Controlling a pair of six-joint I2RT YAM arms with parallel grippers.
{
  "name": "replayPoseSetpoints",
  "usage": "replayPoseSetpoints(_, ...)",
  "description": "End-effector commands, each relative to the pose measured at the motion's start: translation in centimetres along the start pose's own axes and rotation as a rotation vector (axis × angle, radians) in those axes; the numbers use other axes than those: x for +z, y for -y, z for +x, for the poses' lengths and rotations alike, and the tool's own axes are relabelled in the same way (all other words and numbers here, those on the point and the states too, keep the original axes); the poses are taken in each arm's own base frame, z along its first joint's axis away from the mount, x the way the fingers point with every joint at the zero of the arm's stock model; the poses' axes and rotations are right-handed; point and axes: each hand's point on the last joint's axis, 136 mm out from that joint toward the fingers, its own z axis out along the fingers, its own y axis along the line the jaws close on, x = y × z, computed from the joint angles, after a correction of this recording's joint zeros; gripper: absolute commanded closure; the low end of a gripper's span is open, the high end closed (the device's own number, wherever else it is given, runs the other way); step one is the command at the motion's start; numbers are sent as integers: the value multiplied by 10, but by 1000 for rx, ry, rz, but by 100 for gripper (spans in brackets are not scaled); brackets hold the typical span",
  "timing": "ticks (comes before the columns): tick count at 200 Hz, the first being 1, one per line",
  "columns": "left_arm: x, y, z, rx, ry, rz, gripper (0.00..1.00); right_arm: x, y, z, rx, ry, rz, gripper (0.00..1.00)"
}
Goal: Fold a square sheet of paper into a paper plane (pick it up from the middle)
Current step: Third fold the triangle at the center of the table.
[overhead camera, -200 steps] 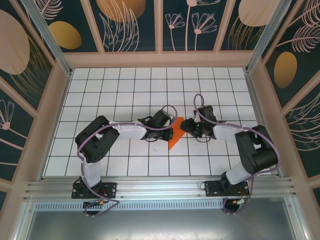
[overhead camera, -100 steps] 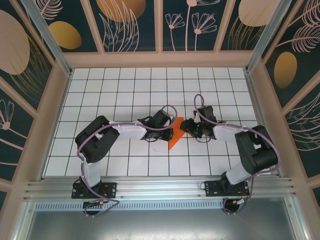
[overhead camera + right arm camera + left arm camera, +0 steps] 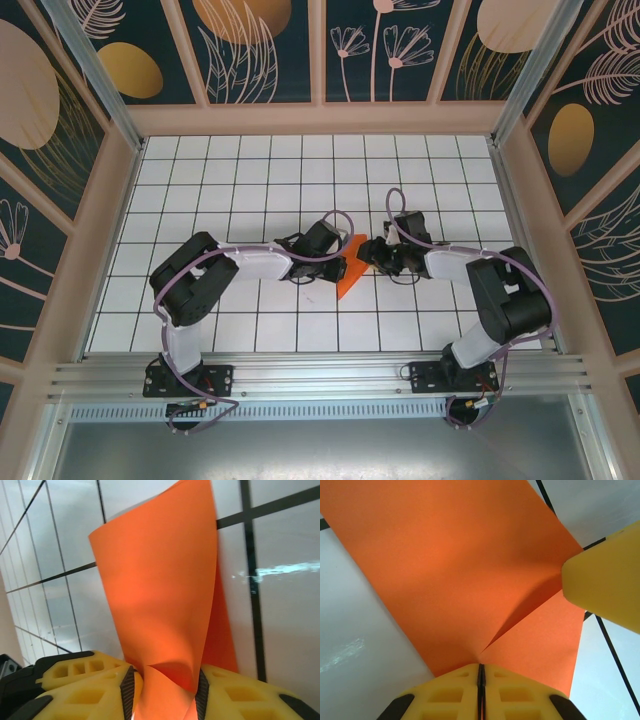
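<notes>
From above, my two tools meet in the middle of the white counter (image 3: 220, 180). The sheet of paper (image 3: 349, 277) sits between them. I can see just a small orange wedge of it there, with its point toward my bases. The rest is hidden under my tools, so I cannot tell its whole shape.

My left tool (image 3: 481, 672) is clenched. Its two yellow pads press tight together with only a thin dark line between them. The sheet runs on under the closed tips, so the left tool is pressing down on the sheet. From that spot a dark crease runs up and to the right. The top of the sheet is cut off in this view. One yellow pad of my right tool sits against the sheet's right side, and it is cut off too.

My right tool (image 3: 165, 682) has the sheet between its pads. The paper is bunched up there and touches both pads, so this tool is grasping the sheet. Above the pads the sheet stands up in a curl over the tiles. Its bottom edge is hidden down between the pads, and its right edge is blurry.
</notes>
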Motion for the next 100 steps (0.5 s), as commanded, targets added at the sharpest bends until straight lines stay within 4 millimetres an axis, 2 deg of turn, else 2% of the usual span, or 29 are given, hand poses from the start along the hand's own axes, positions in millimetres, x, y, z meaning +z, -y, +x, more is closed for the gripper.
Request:
replayPoseSetpoints(1, -6, 5, 4, -16, -2, 29, 87, 5, -9, 12, -29, -54, -72, 64)
replayPoseSetpoints(59, -22, 14, -17, -67, 90, 51, 84, 8, -11, 23, -72, -99, -129, 70)
replayPoseSetpoints(92, -39, 19, -31, -110, 164, 63, 72, 8, -9, 27, -86, -109, -129, 78)
replayPoseSetpoints(94, -38, 15, -25, -115, 154, 55, 71, 8, -9, 26, -86, -109, -129, 78)
replayPoseSetpoints(100, -42, 15, -25, -124, 163, 57, 68, 9, -8, 27, -83, -109, -128, 79)
